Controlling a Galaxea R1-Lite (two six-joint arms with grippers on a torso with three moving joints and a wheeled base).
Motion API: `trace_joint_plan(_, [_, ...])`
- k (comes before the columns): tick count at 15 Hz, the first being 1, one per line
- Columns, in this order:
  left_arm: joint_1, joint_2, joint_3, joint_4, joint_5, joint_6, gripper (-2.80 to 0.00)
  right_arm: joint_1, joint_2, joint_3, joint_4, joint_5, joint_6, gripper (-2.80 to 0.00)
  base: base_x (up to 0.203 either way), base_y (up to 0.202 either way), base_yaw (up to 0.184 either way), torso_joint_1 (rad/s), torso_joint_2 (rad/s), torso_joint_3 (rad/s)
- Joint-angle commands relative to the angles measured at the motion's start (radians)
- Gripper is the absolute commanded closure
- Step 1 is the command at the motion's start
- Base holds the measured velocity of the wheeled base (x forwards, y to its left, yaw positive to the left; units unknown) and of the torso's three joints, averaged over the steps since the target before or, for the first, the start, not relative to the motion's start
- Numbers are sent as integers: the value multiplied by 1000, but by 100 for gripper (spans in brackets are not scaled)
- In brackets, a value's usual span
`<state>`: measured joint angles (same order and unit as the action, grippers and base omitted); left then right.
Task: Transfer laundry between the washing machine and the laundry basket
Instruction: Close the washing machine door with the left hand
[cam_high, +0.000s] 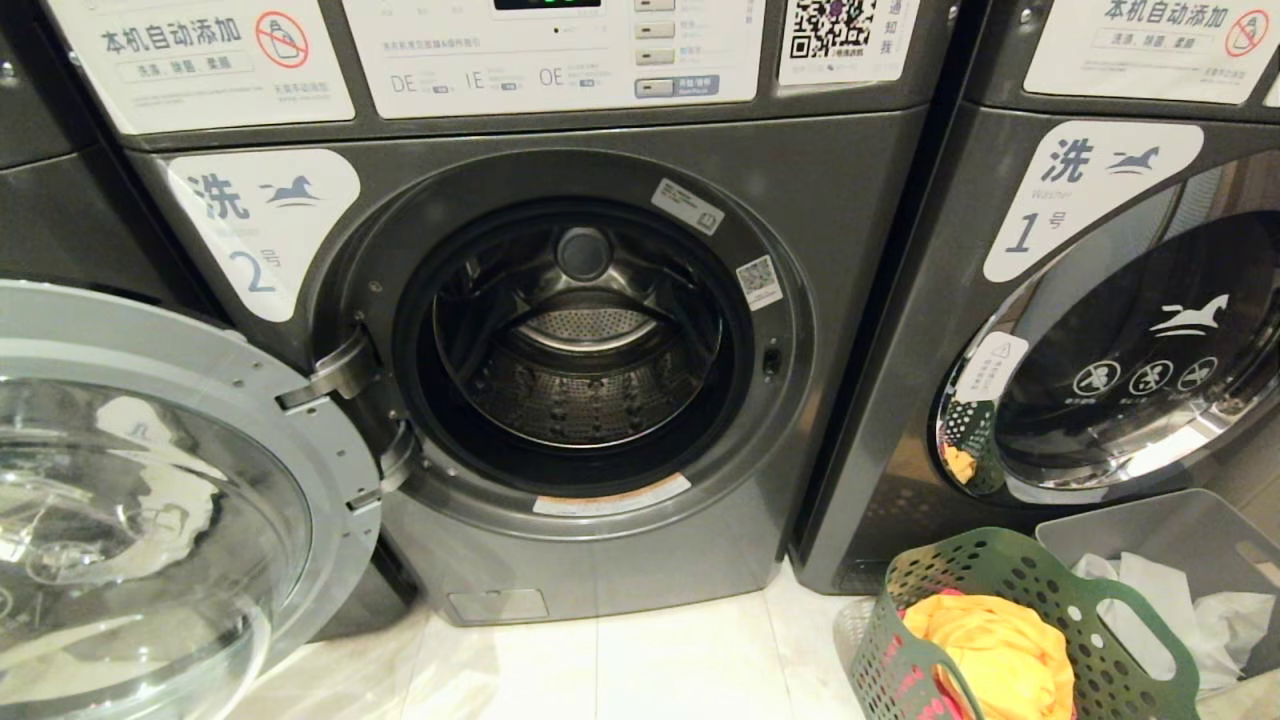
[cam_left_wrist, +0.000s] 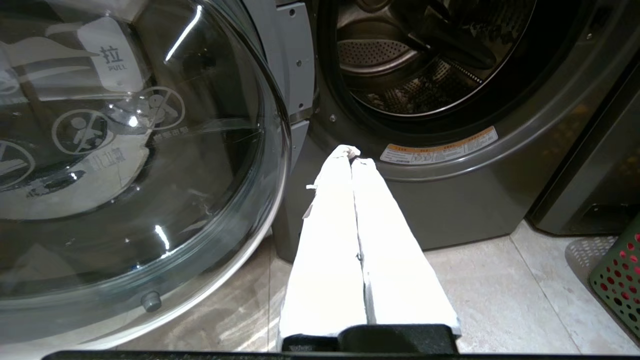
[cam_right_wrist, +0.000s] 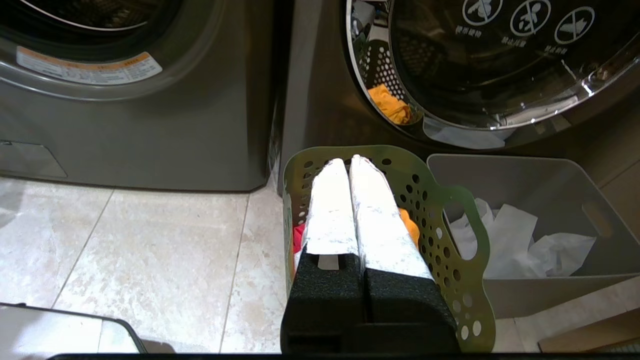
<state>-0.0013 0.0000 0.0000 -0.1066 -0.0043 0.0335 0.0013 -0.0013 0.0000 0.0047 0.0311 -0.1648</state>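
Showing washing machine (cam_high: 560, 330) with door swung wide and drum bare in head view, wrist views alone revealing clenched left pincer (cam_left_wrist: 351, 154) before it, clenched right pincer (cam_right_wrist: 350, 161) over laundry basket (cam_right_wrist: 450, 210) holding yellow-orange laundry (cam_high: 990, 650).

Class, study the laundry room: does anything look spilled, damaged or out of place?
Nothing stands out. The washing machine marked 2 has its door swung open and its drum looks empty; the laundry sits inside the laundry basket, none on the floor.
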Motion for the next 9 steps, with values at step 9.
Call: trace_joint_plan(9, [0,0,40,-1,1,-3,0,0,1,0,0,-3,1,0,0,0,0,3,1,203])
